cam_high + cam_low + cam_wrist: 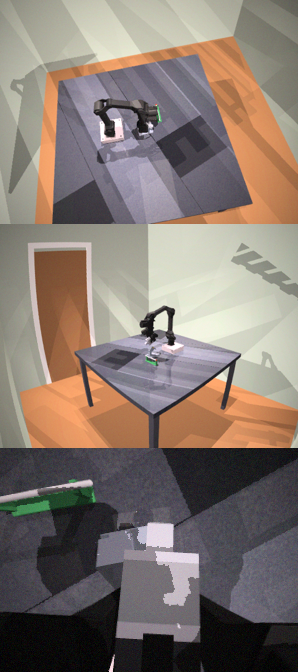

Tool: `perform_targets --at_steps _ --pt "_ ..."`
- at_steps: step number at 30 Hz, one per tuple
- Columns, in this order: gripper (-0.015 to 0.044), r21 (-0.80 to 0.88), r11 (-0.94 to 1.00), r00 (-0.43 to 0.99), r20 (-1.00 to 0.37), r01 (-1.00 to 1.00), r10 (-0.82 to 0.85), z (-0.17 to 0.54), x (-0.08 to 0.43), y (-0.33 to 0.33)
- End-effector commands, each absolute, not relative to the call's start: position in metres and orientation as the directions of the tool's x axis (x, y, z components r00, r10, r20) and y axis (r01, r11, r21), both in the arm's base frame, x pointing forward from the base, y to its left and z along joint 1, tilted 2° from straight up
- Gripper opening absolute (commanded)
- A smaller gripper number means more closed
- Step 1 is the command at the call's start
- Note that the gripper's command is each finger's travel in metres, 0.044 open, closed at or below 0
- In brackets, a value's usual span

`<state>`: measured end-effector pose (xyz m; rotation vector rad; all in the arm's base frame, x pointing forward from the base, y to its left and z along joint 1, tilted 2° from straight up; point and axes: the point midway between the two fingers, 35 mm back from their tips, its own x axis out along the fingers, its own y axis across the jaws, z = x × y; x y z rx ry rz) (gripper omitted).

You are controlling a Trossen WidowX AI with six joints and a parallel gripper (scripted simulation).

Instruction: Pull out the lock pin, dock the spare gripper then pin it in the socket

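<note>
My gripper (147,129) (149,339) (155,590) points down and is shut on the spare gripper (147,341) (150,590), a pale grey block. Its narrower white spigot (160,536) sticks out ahead of the fingers. The grey mount (152,352) (112,550) stands on the table below and beside the held block, which partly covers it in the wrist view. The held block is above the mount, apart from it in the exterior view. The pale lock pin (75,486) lies along the top of the green rack (159,117) (151,361) (30,508). The socket's opening cannot be made out.
The arm's pale base (120,131) (173,349) stands on the dark table (180,92) (178,380). The green rack is near the mount, at upper left in the wrist view. A red spot (156,105) (156,360) shows at one end of the rack.
</note>
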<state>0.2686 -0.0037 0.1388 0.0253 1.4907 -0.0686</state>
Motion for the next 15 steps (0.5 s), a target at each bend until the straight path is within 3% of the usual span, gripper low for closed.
perform_targets --at_steps 1,15 --pt "0.0000 -0.019 0.999 0.043 -0.999 0.032 -0.020 0.143 0.261 0.004" --pt "0.0000 -0.027 0.998 -0.131 -0.991 -0.061 -0.035 0.156 0.226 0.017"
